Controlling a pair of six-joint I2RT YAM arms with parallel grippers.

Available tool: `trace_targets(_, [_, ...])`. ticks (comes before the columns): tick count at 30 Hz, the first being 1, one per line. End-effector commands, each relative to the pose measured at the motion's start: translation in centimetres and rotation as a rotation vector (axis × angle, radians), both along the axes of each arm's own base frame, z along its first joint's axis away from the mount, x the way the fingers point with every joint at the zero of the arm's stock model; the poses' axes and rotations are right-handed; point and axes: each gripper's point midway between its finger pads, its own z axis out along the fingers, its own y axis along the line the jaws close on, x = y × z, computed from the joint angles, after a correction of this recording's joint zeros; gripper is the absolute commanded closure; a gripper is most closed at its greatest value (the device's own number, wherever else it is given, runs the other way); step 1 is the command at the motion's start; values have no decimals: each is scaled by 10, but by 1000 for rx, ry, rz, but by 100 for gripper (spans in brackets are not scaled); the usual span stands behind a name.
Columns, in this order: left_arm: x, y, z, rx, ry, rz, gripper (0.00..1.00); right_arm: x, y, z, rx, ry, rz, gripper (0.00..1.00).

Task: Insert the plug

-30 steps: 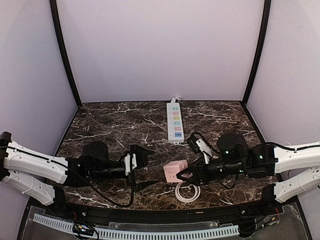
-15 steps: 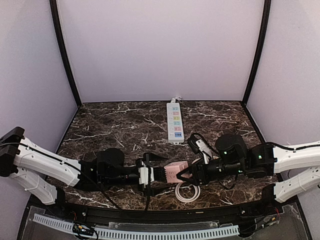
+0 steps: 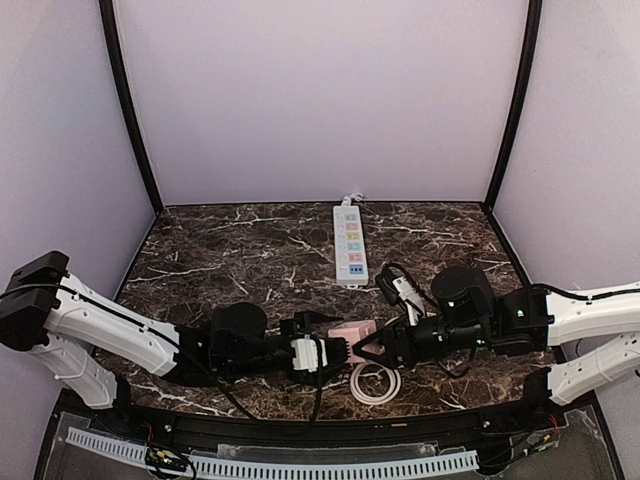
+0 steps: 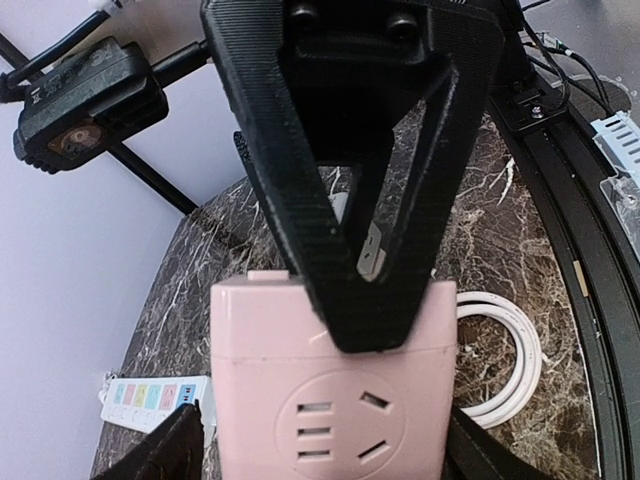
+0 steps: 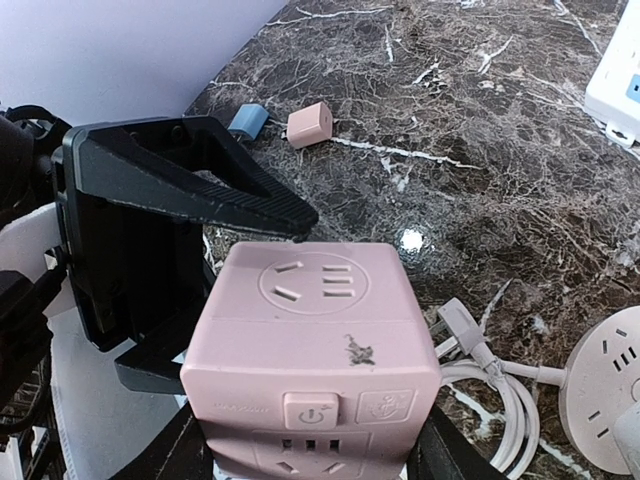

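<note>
The pink cube socket (image 3: pixel 352 333) shows a power symbol on its button (image 5: pixel 311 411); the finer print is too blurred to read. The right gripper (image 3: pixel 368 350) jaws clench it at the bench's (image 3: pixel 220 250) 6 o'clock. The left gripper (image 3: pixel 336 352), earlier just left of it, now straddles the cube, but I cannot tell whether it grips. The white plug (image 5: pixel 462 322) lies beside it.

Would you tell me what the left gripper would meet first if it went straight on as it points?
The pink cube-shaped plastic socket block, sitting between the left gripper's jaws; the right gripper holds its far side.
</note>
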Motion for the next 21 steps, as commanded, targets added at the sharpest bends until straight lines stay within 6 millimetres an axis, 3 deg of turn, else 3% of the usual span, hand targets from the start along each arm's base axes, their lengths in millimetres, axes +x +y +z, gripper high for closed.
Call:
trace_targets(1, [4, -8, 15, -36, -38, 16, 25, 4, 13, 34, 112, -21, 2, 72])
trace_targets(6, [0, -12, 15, -36, -42, -2, 47, 2, 16, 34, 115, -13, 14, 71])
trace_targets(12, [-5, -6, 18, -49, -30, -21, 54, 0, 14, 36, 116, -17, 23, 70])
trace_targets(14, [-6, -3, 21, -58, -18, -16, 62, -4, 14, 40, 120, -33, 55, 61])
trace_targets(17, [-9, 2, 23, -43, -3, -23, 73, -4, 9, 45, 103, -68, 68, 35])
trace_targets(21, [-14, 7, 25, -28, 16, -39, 80, -2, -1, 54, 79, -123, 66, 8])
